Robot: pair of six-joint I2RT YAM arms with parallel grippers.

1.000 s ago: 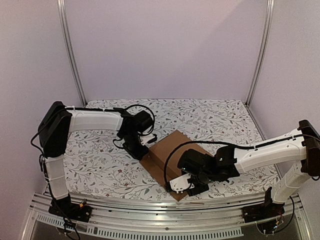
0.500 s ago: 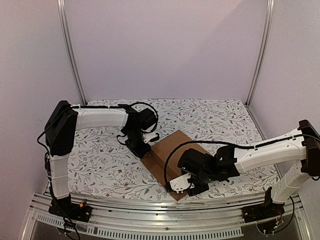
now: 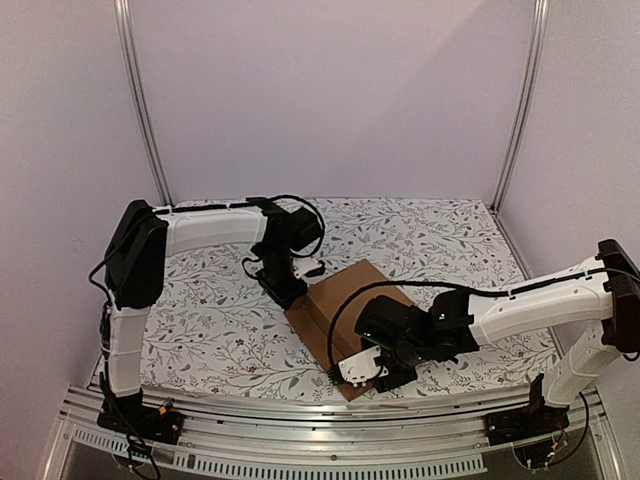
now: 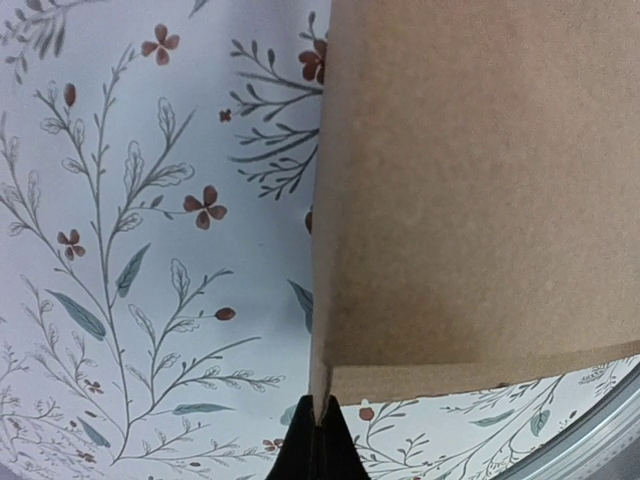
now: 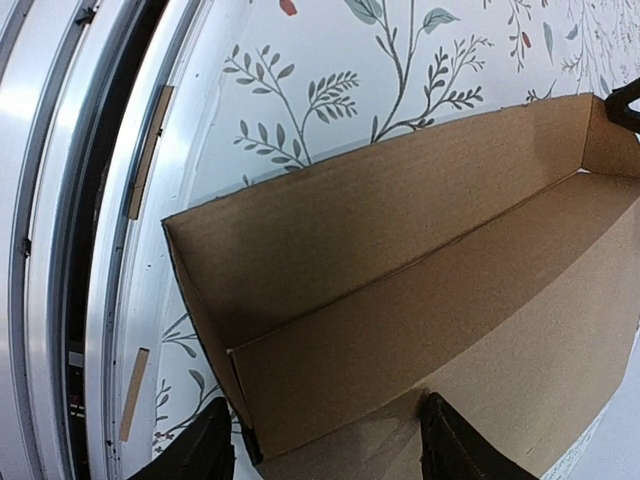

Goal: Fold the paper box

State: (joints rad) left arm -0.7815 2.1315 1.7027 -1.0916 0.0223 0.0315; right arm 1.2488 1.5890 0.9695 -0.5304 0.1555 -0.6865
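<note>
Looking down from the top view, the paper box [image 3: 345, 305] lies on the flower-patterned counter [image 3: 200, 320], a little toward 6 o'clock from the middle, turned so its corners point at roughly 12, 3, 6 and 9 o'clock. The left arm reaches in from 9 o'clock, and the left claw [image 3: 292, 290] sits at the box's 10 o'clock edge. The right arm comes in from 3 o'clock, and the right claw [image 3: 372, 372] hangs over the box's end at 5 o'clock, close to the metal rail [image 3: 300, 435] along the counter's near edge.

From the left wrist view, the left claw [image 4: 318, 445] shows at 6 o'clock with its two fingers pressed together. Their tip meets the bottom corner of a plain brown cardboard panel [image 4: 470, 200] that fills the frame from 12 round to 4 o'clock. Whether any cardboard is pinched between them cannot be told. The patterned cloth [image 4: 150, 250] covers the side from 7 to 11 o'clock.

From the right wrist view, the right claw [image 5: 325, 455] has its fingers [image 5: 205, 450] standing apart at 6 o'clock, one on each side of the box's near end. The box [image 5: 400, 250] runs from there toward 2 o'clock, with a long side wall raised and a short end wall up at 8 o'clock. Whether the fingers press on the cardboard cannot be told. The rail [image 5: 60, 250] runs down the 9 o'clock side.
</note>
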